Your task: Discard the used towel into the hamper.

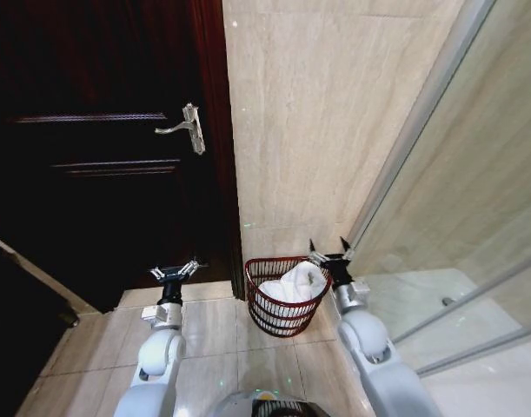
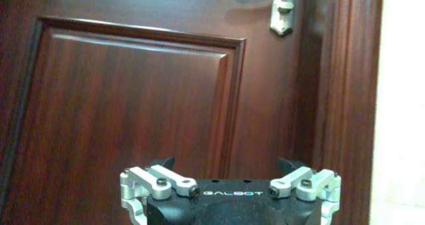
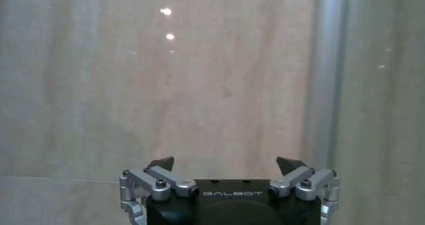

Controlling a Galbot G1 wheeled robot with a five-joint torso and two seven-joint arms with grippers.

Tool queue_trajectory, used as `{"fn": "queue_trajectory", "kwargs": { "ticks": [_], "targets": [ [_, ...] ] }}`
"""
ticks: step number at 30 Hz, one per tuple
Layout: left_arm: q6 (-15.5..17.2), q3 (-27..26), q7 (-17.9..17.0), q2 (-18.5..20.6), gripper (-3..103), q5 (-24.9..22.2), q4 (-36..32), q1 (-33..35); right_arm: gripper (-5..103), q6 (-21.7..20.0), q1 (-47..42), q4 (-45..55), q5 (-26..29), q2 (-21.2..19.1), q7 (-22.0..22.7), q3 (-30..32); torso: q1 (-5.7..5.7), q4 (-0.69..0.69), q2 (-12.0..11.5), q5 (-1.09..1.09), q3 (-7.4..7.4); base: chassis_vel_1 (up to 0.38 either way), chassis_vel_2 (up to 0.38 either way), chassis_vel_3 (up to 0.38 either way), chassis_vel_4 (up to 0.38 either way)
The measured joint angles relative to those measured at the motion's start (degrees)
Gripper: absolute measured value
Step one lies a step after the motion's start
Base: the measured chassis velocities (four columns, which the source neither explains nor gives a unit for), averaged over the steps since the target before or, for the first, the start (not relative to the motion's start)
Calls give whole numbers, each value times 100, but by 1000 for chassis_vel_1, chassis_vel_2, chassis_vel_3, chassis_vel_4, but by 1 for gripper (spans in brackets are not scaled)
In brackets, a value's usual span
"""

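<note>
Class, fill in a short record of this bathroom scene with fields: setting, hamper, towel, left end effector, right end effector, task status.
setting: tiled floor, dark wooden door with a metal handle, beige wall, glass shower panel
hamper: reddish-brown open-weave basket on the floor by the wall, beside the door frame
towel: white, lying inside the hamper
left end effector: open, holding nothing, facing the door
right end effector: open, holding nothing, by the hamper's rim, facing the wall
task status: towel is in the hamper

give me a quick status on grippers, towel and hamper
Left gripper open, facing the door. Right gripper open, empty, beside the hamper. Towel in hamper. Nothing in the way.
</note>
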Motion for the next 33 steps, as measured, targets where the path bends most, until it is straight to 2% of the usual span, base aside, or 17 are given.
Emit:
{"fn": "queue_trajectory", "kwargs": {
  "ticks": [7, 13, 21, 33],
  "targets": [
    [-9, 27, 8, 88, 100, 180, -101, 121, 100, 6, -322, 91, 40, -34, 39, 235, 0, 0, 0, -1, 1, 0, 0, 0, 0],
    [-15, 5, 61, -196, 100, 257, -282, 221, 100, -93, -553, 307, -137, 133, 34, 314, 0, 1, 0, 1, 0, 0, 0, 0, 0],
    [-15, 108, 150, -357, 100, 257, -381, 233, 100, -244, -683, 542, -463, 351, 60, 163, 0, 0, 0, -1, 0, 0, 0, 0, 0],
    [10, -27, 167, -84, 100, -63, -283, 182, 100, -307, -548, 457, -721, 583, 180, -231, 1, 1, 0, -1, 1, 8, -5, -13, 9]
  ]
}}
